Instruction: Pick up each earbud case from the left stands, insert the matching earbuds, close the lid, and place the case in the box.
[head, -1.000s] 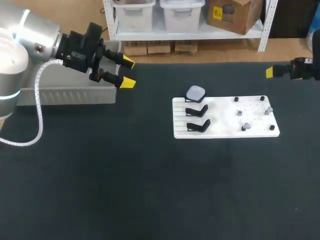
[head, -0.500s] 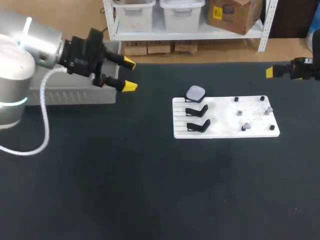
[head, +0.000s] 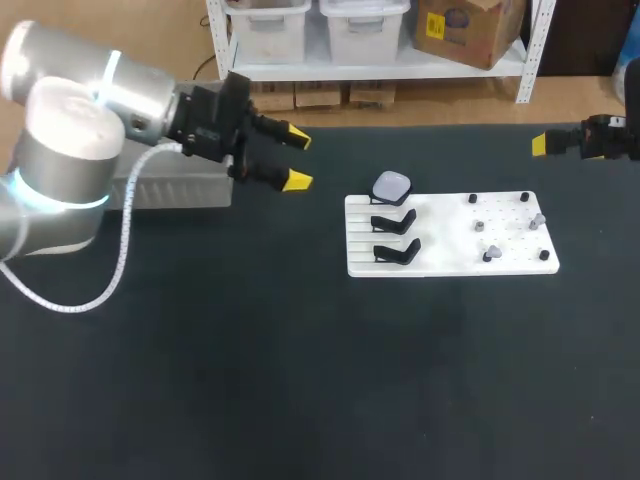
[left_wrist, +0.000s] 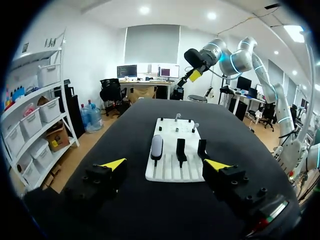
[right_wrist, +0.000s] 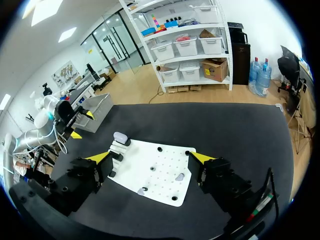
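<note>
Your left gripper (head: 297, 158) hangs open and empty above the dark surface (head: 300, 380). Its 2 yellow tips are well apart and point toward the white board (head: 450, 262). In the left wrist view the board lies straight ahead of the fingers, near but not touched.

Just behind that arm, at the far left of the surface, sits the grey box (head: 170, 188). You cannot see into it from here.

On the board's left half stand 3 stands. The rear stand carries the 1 earbud case (head: 391, 186), pale, rounded and lid shut. The 2 black stands (head: 396, 221) nearer to you are bare.

On the board's right half a few small grey pieces, most likely the earbuds (head: 489, 255), sit among black pegs (head: 473, 198). They are too small to count with confidence.

Your right gripper (right_wrist: 150, 157) is also open and empty. It is held at the far right edge of the surface, well apart from the board.

By the look of it you are late in the task. 2 bare stands suggest 2 cases are already dealt with, though nothing shows them in the box.

For the last case every step is left:
- lift it off the rear stand
- open it
- seat its earbuds
- close the lid
- place it in the box
</note>
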